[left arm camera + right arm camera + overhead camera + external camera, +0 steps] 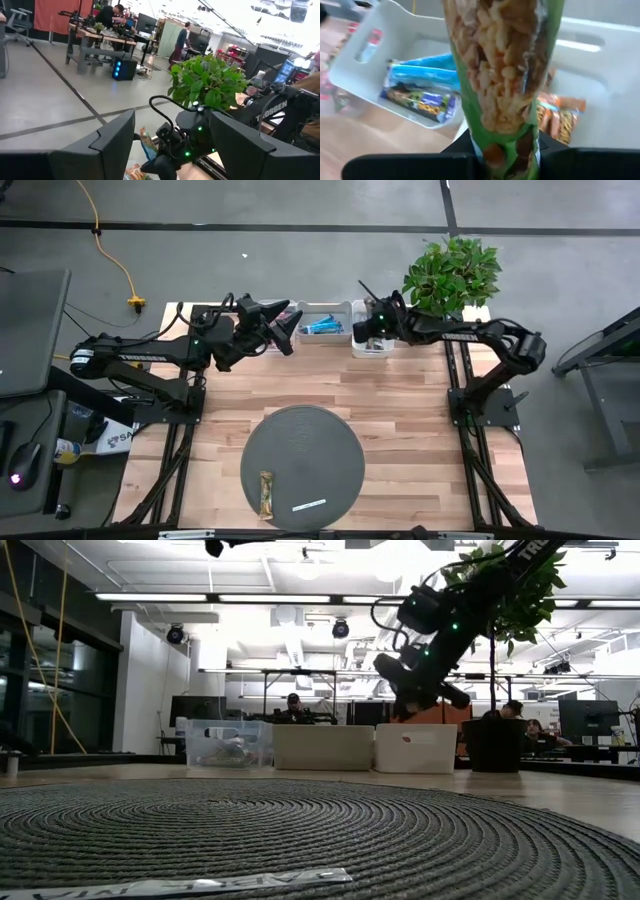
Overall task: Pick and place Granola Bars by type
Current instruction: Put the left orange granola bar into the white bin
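Note:
My right gripper hovers over the far right white bin, shut on a green-wrapped granola bar. That bin holds orange-green bars. The middle bin next to it holds blue bars. Another brown-wrapped bar lies flat on the round grey mat near the table's front. My left gripper hangs open and holds nothing, above the far left bin, much higher than the right gripper. My right gripper pinches one end of the green bar between its two fingers. The fingers slant down from the table's right side, along the bar. The bar sticks out ahead of the fingers, lifted clear above the bins.
A white label strip lies on the mat beside the brown bar. A potted plant stands at the far right corner, close behind the right arm. In the low view, the clear bin stands at the row's left end.

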Controlling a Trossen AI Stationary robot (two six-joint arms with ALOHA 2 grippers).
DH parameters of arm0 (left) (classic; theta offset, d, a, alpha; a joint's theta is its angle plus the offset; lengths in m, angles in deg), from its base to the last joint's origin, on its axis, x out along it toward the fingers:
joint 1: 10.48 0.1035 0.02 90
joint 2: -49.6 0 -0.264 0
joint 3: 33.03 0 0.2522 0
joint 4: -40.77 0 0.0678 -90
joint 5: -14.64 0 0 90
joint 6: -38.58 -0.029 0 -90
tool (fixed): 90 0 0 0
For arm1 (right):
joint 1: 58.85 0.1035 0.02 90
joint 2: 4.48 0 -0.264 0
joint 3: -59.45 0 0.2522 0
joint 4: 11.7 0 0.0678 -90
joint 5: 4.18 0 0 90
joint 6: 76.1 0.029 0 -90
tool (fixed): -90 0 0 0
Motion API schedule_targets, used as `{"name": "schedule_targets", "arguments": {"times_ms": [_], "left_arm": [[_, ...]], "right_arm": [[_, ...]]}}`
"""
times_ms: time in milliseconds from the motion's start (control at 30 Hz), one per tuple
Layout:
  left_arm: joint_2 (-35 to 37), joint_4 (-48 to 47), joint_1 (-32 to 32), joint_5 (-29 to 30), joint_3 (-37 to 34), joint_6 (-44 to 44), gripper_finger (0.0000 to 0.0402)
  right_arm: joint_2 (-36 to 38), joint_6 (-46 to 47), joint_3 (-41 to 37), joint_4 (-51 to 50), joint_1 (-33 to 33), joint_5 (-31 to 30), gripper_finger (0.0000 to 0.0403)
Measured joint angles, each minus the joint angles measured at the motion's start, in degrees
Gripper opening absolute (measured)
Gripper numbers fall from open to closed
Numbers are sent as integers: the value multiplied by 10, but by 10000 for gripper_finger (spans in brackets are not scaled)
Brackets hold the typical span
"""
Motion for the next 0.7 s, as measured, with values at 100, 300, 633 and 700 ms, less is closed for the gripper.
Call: {"name": "schedule_targets", "arguments": {"times_ms": [100,300,633,700], "left_arm": [[0,0,0,0,0,0,253],[0,0,0,0,0,20,253],[0,-1,0,0,0,58,253],[0,-1,0,-1,0,58,253]], "right_arm": [[-4,19,0,-24,-8,15,54],[-9,39,0,-54,-15,51,65],[-19,76,0,-76,-15,85,77],[-19,76,0,-75,-15,86,81]]}}
